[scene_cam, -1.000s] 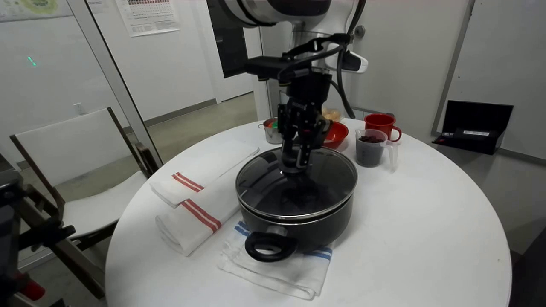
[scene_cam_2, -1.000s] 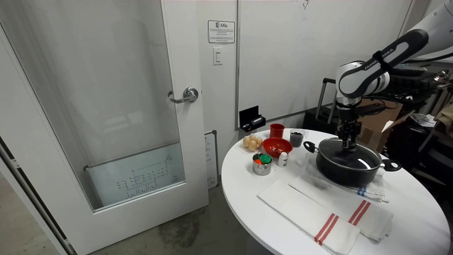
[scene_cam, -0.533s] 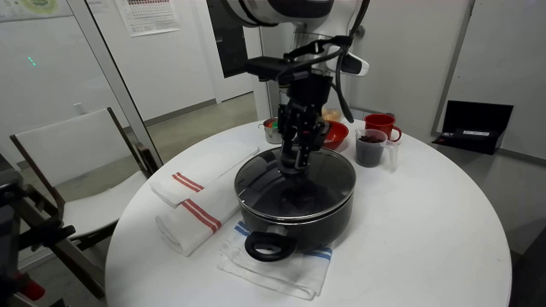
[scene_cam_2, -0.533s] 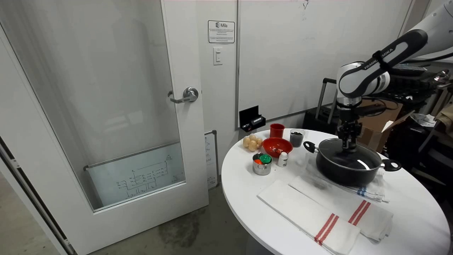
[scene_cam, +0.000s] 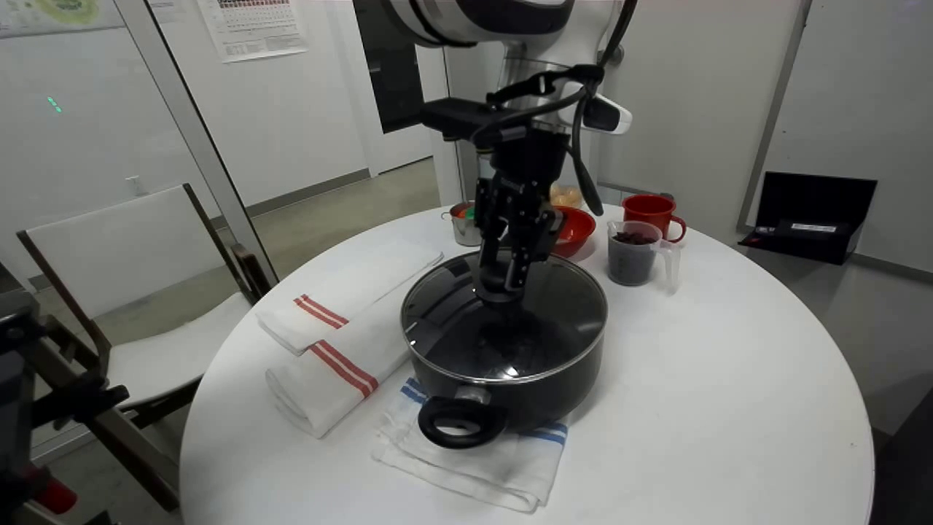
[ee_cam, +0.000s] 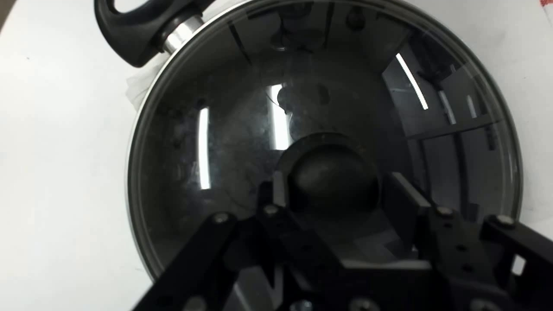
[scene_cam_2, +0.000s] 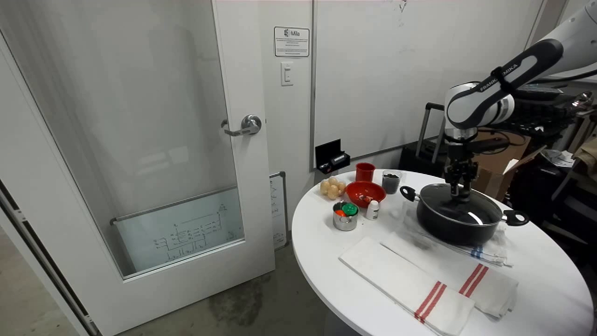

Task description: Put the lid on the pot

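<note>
The clear glass lid [scene_cam: 452, 313] with its metal rim rests level on the black pot [scene_cam: 543, 401], with no gap showing at the front rim. Both also show in an exterior view, the lid [scene_cam_2: 436, 200] on top of the pot [scene_cam_2: 450, 232]. My gripper [scene_cam: 503, 284] points down at the lid's centre. In the wrist view the black knob [ee_cam: 332, 175] stands between my two fingers [ee_cam: 339, 185]. The fingers straddle the knob; a small gap shows at the right finger, and the left one is very close to it. The pot's inside is dark through the glass.
The pot stands on a blue-striped towel [scene_cam: 474, 474]. Red-striped towels [scene_cam: 342, 364] lie beside it. Behind stand a red bowl [scene_cam_2: 366, 192], red mug [scene_cam: 649, 210], measuring cup [scene_cam: 633, 255], metal cup [scene_cam_2: 345, 220] and white bottle [scene_cam_2: 372, 210]. A pot handle [scene_cam: 463, 423] sticks out.
The lid has dropped slightly and now sits flush on the pot; earlier a dark gap showed below its rim. My fingers appear to have opened a little around the knob. The arm has barely moved.
</note>
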